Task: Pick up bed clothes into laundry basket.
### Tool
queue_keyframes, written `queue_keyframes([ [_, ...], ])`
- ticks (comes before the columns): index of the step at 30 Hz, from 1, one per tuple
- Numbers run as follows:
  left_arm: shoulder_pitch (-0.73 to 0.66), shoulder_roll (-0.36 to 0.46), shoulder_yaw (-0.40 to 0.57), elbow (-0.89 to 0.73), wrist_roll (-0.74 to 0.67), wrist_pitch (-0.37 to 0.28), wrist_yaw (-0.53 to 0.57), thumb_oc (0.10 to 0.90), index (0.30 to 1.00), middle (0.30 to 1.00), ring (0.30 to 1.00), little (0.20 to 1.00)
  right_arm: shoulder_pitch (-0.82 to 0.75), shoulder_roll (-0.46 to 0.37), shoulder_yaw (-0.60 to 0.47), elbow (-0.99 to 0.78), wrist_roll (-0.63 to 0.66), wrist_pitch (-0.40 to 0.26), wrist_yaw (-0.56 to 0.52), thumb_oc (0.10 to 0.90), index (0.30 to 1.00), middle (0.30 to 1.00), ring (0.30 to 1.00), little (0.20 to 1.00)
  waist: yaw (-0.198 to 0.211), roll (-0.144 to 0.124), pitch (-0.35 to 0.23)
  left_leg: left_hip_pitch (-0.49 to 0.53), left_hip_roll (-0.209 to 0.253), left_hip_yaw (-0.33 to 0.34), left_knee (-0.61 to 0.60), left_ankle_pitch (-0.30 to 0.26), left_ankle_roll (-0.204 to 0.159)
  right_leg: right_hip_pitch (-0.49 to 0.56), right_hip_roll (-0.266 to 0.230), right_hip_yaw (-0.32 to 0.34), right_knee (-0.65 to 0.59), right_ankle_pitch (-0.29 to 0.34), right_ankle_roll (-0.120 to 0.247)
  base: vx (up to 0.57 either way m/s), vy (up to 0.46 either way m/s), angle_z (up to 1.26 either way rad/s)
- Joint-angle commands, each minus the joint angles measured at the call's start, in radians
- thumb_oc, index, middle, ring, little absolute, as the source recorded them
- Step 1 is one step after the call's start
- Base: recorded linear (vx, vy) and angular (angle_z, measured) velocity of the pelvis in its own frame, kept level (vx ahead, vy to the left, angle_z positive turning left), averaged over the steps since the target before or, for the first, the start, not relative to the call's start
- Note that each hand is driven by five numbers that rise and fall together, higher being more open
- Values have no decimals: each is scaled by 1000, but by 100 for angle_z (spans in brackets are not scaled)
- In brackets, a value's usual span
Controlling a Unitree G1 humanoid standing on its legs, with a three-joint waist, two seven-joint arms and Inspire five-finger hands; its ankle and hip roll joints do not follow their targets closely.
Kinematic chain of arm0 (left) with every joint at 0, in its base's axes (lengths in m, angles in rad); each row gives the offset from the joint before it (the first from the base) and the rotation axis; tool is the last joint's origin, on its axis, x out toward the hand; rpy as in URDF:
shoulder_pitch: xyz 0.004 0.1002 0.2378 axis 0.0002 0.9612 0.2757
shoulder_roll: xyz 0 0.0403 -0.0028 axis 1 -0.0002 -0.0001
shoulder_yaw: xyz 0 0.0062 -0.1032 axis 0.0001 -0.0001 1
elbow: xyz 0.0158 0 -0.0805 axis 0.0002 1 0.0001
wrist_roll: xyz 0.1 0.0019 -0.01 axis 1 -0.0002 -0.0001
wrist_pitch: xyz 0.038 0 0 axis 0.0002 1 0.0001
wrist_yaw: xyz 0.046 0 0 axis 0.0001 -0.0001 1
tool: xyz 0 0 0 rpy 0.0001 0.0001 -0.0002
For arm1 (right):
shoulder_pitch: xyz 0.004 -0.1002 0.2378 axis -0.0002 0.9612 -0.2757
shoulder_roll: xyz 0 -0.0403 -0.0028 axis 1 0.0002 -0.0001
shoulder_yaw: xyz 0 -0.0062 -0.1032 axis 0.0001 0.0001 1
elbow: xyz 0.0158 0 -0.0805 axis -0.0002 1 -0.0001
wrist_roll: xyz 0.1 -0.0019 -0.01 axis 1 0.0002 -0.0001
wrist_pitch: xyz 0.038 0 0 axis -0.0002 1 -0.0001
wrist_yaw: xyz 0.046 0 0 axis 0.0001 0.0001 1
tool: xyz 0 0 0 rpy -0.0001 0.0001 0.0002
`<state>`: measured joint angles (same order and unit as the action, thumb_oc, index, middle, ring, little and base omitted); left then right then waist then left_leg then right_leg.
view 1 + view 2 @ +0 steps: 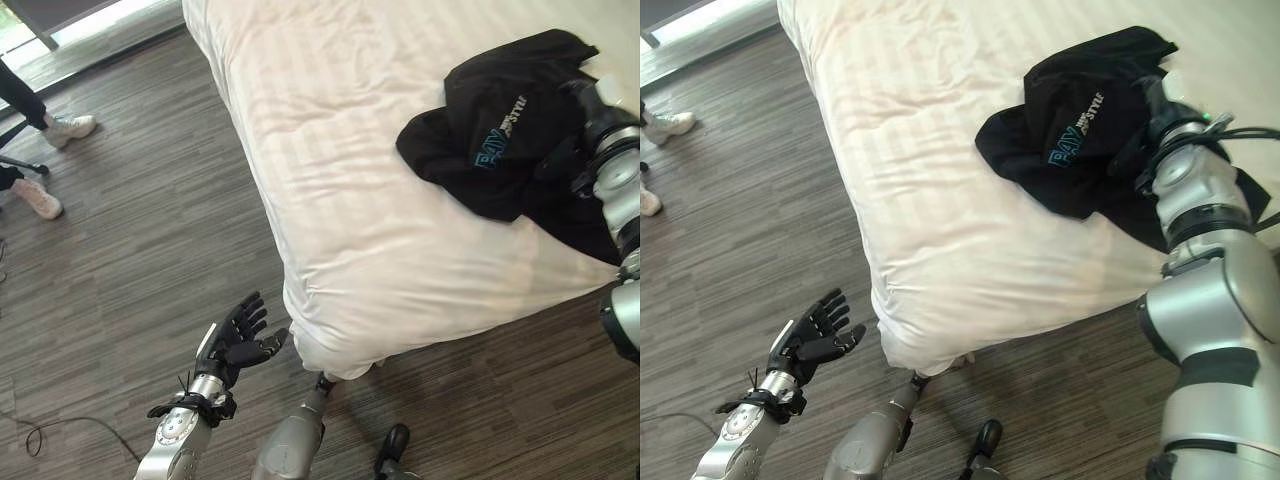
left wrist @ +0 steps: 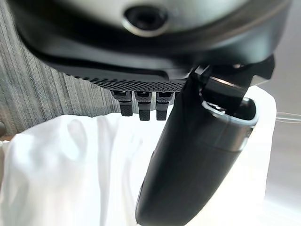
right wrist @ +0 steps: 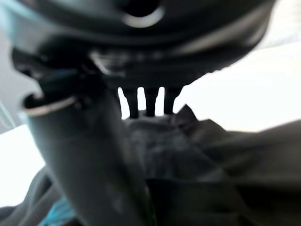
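On the bed, near its right edge, lies a black T-shirt. Right hand reaches over it, fingers straight, released. Left hand hangs off the bed's near corner, fingers spread.

Premises: a bedroom. Evidence: a bed made up with a white striped sheet, standing just beyond the left hand; dark wood-plank flooring; a black garment lying on the sheet at the right hand.

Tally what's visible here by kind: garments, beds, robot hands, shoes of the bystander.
Black garment: 1
Bed: 1
Robot hands: 2, the left hand over the floor and the right hand at the garment
Person's white shoes: 2
Total: 6
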<state>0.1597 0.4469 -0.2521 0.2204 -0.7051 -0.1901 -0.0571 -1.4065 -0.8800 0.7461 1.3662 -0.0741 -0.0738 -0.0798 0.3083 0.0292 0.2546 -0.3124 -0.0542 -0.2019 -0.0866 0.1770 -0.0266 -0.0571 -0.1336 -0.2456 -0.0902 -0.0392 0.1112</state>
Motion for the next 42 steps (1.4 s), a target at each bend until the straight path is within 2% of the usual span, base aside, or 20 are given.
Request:
queue_keyframes([
  [1, -19, 22, -26, -142, -2, -68, -18, 800, 900, 900, 900, 900, -138, -109, 70, -65, 50, -6, -87, 800, 900, 900, 900, 900, 16, 7, -34, 14, -21, -5, 7, -35, -45, -67, -26, 21, 118, -23, 30, 0, 0, 0],
  [6, -39, -15, -47, -141, -7, -65, -6, 800, 900, 900, 900, 900, 4, -26, -6, -41, 61, 7, -55, 800, 900, 900, 900, 900, 34, 35, -13, 11, -21, -12, 9, -31, -42, -63, -22, 13, 120, -33, 27, 15, -23, 0],
  [7, -39, -19, -45, -137, -8, -65, -4, 800, 900, 900, 900, 900, 74, 9, -41, -36, 60, 11, -36, 800, 900, 900, 900, 900, 35, 44, -8, 14, -23, -15, 10, -32, -41, -58, -22, 14, 118, -35, 27, 0, 0, 0],
  [10, -41, -18, -42, -134, -3, -66, -2, 800, 900, 900, 900, 900, 126, 43, -36, -38, 32, 11, -6, 800, 900, 900, 900, 900, 33, 51, -5, 16, -22, -12, 11, -32, -40, -56, -23, 19, 121, -38, 25, -1, -2, -1],
  [12, -54, -17, -34, -133, -2, -69, -3, 800, 900, 900, 900, 900, 155, 64, -19, -53, 14, 4, 32, 800, 900, 900, 900, 900, 29, 65, 3, 16, -20, -10, 11, -29, -42, -61, -26, 23, 126, -44, 23, -10, 5, -4],
  [17, -62, -14, -44, -122, 2, -70, -3, 800, 900, 900, 900, 900, 152, 59, -25, -66, 18, -8, 20, 800, 900, 900, 900, 900, 22, 80, 12, 19, -16, 0, 11, -26, -43, -66, -24, 30, 130, -43, 23, -16, 1, -3],
  [18, -62, -14, -44, -122, 2, -71, -3, 800, 900, 900, 900, 900, 152, 59, -25, -66, 18, -8, 20, 756, 834, 834, 834, 834, 22, 81, 12, 19, -16, 0, 11, -26, -43, -66, -24, 31, 129, -43, 23, 0, 0, 0],
  [19, -65, -10, -45, -119, 6, -71, -3, 800, 900, 900, 900, 900, 143, 59, -20, -75, 24, -12, 20, 400, 300, 300, 300, 300, 19, 81, 14, 20, -14, 2, 11, -26, -44, -67, -21, 33, 129, -43, 22, 0, 0, 0],
  [25, -72, -8, -36, -122, 3, -80, 9, 800, 900, 900, 900, 900, 96, 28, -5, -190, 81, -36, -25, 400, 300, 300, 300, 300, -13, 70, 23, 28, -6, 16, 12, -24, -49, -64, -12, 52, 126, -42, 21, -35, 7, -7],
  [28, -65, 3, -23, -124, 12, -83, 20, 800, 900, 900, 900, 900, 58, -24, 16, -347, 111, -55, -51, 400, 300, 300, 300, 300, -47, 58, 24, 35, -1, 24, 14, -24, -51, -65, -8, 69, 130, -43, 17, -48, 25, -8],
  [30, -57, 13, -5, -125, 19, -84, 20, 800, 900, 900, 900, 900, 17, -78, 54, -466, 71, -57, -71, 400, 300, 300, 300, 300, -71, 49, 19, 41, 2, 33, 14, -24, -53, -63, -8, 80, 129, -40, 16, -38, 27, -2],
  [35, -59, 44, 10, -132, 30, -85, 13, 800, 900, 900, 900, 900, -67, -141, 86, -585, 36, -56, -105, 400, 300, 300, 300, 300, -102, 35, -2, 61, 7, 44, 13, -28, -55, -47, -7, 96, 119, -34, 15, -25, 29, -9],
  [42, -46, 40, 36, -113, 28, -75, 10, 800, 900, 900, 900, 900, -56, -154, 57, -731, 9, -49, -104, 400, 300, 300, 300, 300, -133, 6, -38, 98, 10, 65, 13, -38, -51, -19, -2, 120, 106, -24, 15, 5, 15, -9],
])
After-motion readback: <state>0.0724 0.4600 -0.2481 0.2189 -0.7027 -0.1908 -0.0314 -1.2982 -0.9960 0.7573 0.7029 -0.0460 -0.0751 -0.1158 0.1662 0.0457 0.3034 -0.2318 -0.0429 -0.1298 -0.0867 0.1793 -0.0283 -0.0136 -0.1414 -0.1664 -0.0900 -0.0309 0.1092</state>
